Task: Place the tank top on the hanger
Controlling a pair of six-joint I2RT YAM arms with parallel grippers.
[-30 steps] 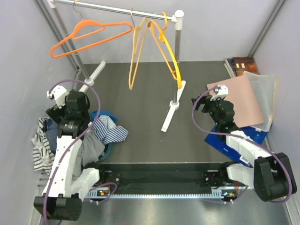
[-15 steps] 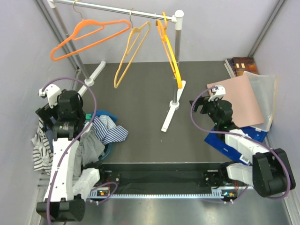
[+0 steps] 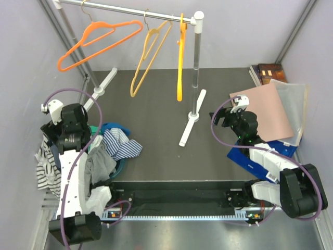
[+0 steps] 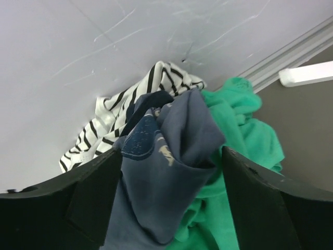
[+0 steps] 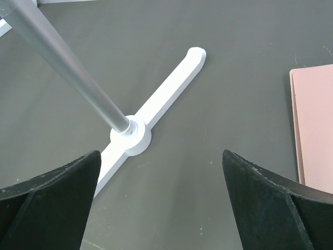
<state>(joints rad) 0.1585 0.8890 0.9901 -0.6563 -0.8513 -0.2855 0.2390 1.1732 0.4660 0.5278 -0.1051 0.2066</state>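
Overhead hang three: the hanger [image 3: 152, 33], two orange hangers [image 3: 101, 47]; one tank top [image 4: 171, 156] below.

From above and behind the arms [image 3: 72, 177] we look down on the whole table [image 3: 156, 125]. Our left wrist view stares close at the clothes [image 4: 171, 156] by the wall [image 4: 78, 52]; our right wrist view faces the rack foot [image 5: 161, 99], shared with overhead.

**A:** Light was flat and even from above, tbh. The dark table [image 3: 156, 104] showed barely any shadows, just a soft sheen on the metal rail [image 3: 130, 9].

**B:** Same. The overhead view bent a bit toward its corners. The left wrist shot was crisp on the tank top [image 4: 177, 130], but the left gripper [image 4: 171, 153] had its fingers [image 4: 62, 203] near-black and slightly soft.
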